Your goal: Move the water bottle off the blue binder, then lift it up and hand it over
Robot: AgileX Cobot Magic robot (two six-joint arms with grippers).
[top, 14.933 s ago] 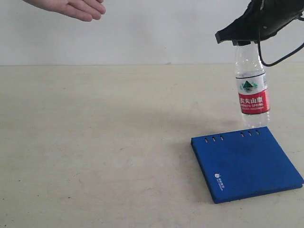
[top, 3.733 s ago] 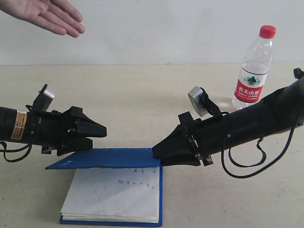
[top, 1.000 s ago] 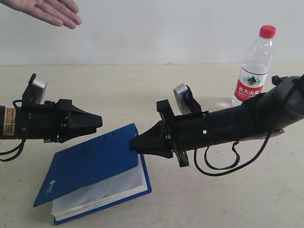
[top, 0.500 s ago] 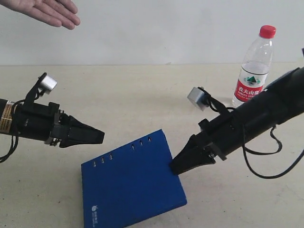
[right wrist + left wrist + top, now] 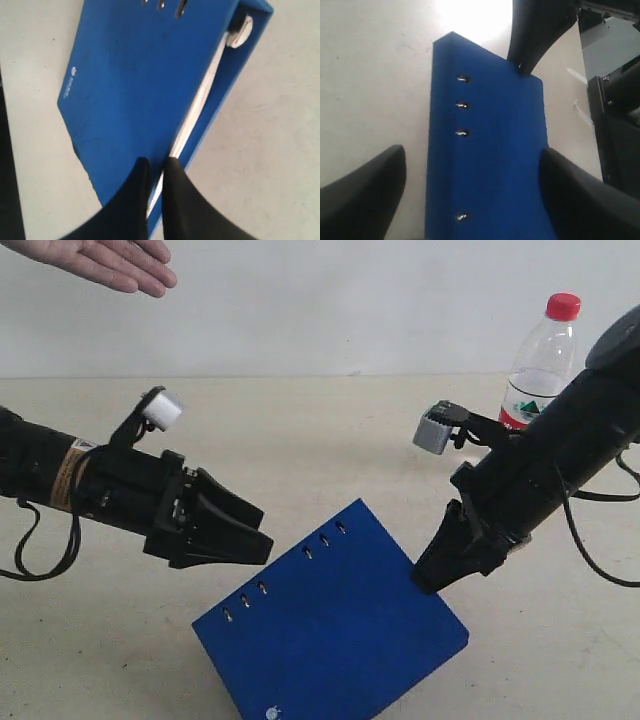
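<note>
The blue binder [image 5: 335, 630] is closed, its right edge pinched by my right gripper [image 5: 432, 578]. In the right wrist view the right gripper [image 5: 157, 161] is shut on the blue binder's [image 5: 135, 75] cover edge, with white pages [image 5: 200, 102] showing beside one finger. My left gripper [image 5: 255, 537] stands open just left of the binder's riveted spine side. In the left wrist view the blue binder [image 5: 485, 150] fills the gap between the spread fingers [image 5: 367, 192]. The water bottle [image 5: 541, 358] stands upright at the back right, behind the right arm and off the binder.
An open human hand [image 5: 105, 262] hovers palm-up at the top left. Both arms reach in low over the beige table [image 5: 300, 430], which runs back to a white wall.
The binder has swung round, its gripped edge shifting right and slightly up with the right gripper. My left gripper has moved right, close to the spine side. The bottle has not moved.
</note>
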